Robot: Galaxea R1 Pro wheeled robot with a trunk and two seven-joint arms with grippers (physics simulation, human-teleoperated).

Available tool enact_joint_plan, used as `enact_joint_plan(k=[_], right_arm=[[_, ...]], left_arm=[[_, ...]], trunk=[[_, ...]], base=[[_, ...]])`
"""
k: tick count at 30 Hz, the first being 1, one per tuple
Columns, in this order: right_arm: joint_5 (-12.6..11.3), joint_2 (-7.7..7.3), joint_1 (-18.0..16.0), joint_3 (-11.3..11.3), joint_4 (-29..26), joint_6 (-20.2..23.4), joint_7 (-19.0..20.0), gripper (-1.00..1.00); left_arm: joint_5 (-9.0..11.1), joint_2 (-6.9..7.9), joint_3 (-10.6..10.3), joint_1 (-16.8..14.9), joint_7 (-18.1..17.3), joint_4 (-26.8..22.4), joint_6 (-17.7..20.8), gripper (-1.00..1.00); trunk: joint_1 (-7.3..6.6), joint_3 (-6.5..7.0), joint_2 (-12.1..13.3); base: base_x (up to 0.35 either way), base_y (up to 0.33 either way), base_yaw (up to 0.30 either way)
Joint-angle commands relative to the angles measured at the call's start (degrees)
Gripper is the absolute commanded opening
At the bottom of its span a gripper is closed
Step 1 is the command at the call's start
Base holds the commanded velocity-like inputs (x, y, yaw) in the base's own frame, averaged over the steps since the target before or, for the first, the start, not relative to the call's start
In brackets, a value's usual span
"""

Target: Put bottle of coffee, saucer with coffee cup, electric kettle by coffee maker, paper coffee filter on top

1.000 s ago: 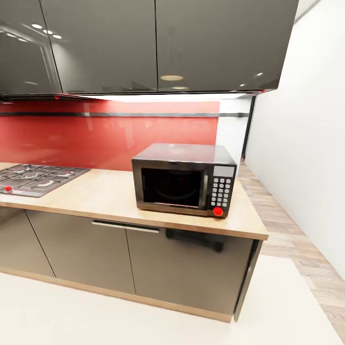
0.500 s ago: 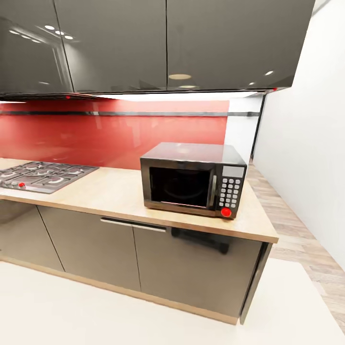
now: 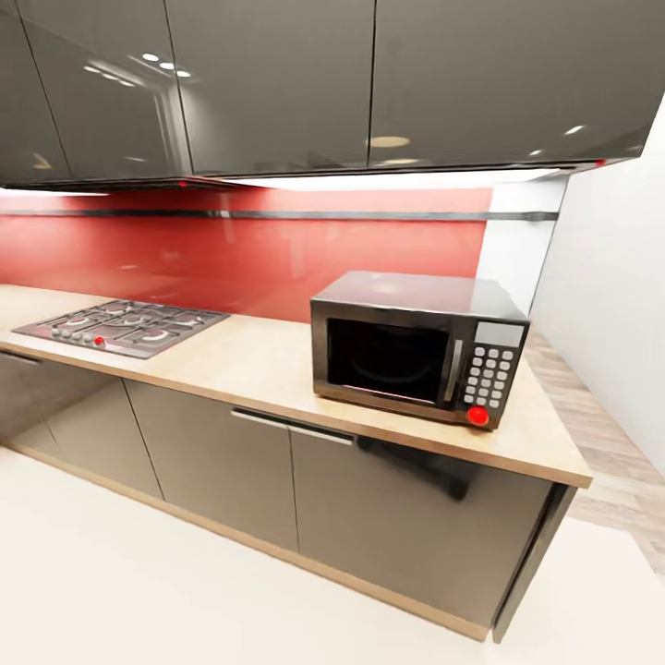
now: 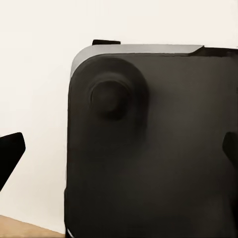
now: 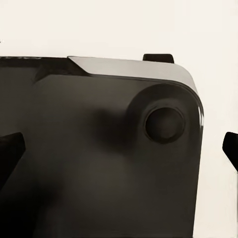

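in the head view we face the kitchen countertop (image 3: 259, 365), its light wood top running from the left edge to a square end at the right, where pale wooden floor begins beside a white wall. a black microwave (image 3: 417, 344) stands near that right end, set back from the front edge, with bare worktop in front of it and to its left. a gas hob (image 3: 125, 325) is sunk into the top farther left, well apart from the microwave; between them the wood lies open. the glossy red backsplash (image 3: 231, 254) runs behind both, crossed by a thin dark rail, and dark glossy wall cabinets (image 3: 277, 83) hang above, cut off by the top of the picture. the countertop's left stretch runs out of view. grey cabinet fronts (image 3: 222, 453) sit below, above a wide pale floor.

in the left wrist view, the left gripper (image 4: 119, 153) shows dark fingertips at the picture's two sides, spread wide with nothing between them, over a dark rounded panel of the robot's own body. in the right wrist view, the right gripper (image 5: 119, 151) looks the same: tips far apart, holding nothing, over a similar dark panel.
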Motion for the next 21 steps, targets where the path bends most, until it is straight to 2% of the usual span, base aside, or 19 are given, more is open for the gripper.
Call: enact_joint_plan(k=[1, 6, 8, 9, 10, 11, 15, 21], right_arm=[[0.02, -0.02, -0.03, 0.00, 0.05, -0.23, -0.02, 1.00], [0.02, -0.17, -0.03, 0.00, 0.08, -3.20, -0.04, 1.00], [0.03, -0.45, -0.03, 0.00, 0.12, -3.94, -0.05, 1.00], [0.02, -0.90, -0.03, 0.00, 0.13, -4.10, -0.08, 1.00], [0.02, -1.12, -0.03, 0.00, 0.13, -4.16, -0.10, 1.00], [0.02, -1.18, -0.03, -0.01, 0.13, -4.18, -0.10, 1.00], [-0.06, -1.27, -0.03, -0.23, 0.13, -4.20, -0.18, 1.00], [-0.07, -1.28, -0.03, -0.26, 0.13, -4.29, -0.12, 1.00]], left_arm=[[0.49, -0.03, 0.47, 0.00, -0.01, -0.09, -0.12, 1.00], [1.23, 0.50, 1.12, -0.06, 0.24, -0.19, -0.74, 1.00], [3.11, 2.11, 1.18, -0.08, 0.65, -0.19, -1.53, 1.00], [5.08, 2.95, 1.15, -0.08, 0.79, -0.20, -1.83, 1.00], [6.36, 3.16, 1.08, -0.08, 0.84, -0.20, -2.03, 1.00], [6.69, 3.17, 1.06, -0.08, 0.84, -0.20, -2.25, 1.00], [7.26, 3.09, 1.17, -0.01, 0.74, -0.17, -4.40, 1.00], [7.10, 2.94, 0.92, 0.00, 0.33, -0.12, -4.79, 1.00]], trunk=[[0.00, -0.11, -0.03], [0.00, -0.39, -0.03], [0.00, -0.50, -0.03], [0.00, -0.56, -0.03], [0.00, -0.62, -0.03], [0.00, -0.67, -0.03], [0.00, -0.90, -0.03], [0.00, -1.23, -0.03]], base=[[0.000, 0.000, 0.233], [0.000, 0.000, 0.232], [0.000, 0.000, 0.232], [0.000, 0.000, 0.232], [0.000, 0.000, 0.232], [0.000, 0.000, 0.232], [0.000, 0.000, 0.232], [0.000, 0.000, 0.236]])
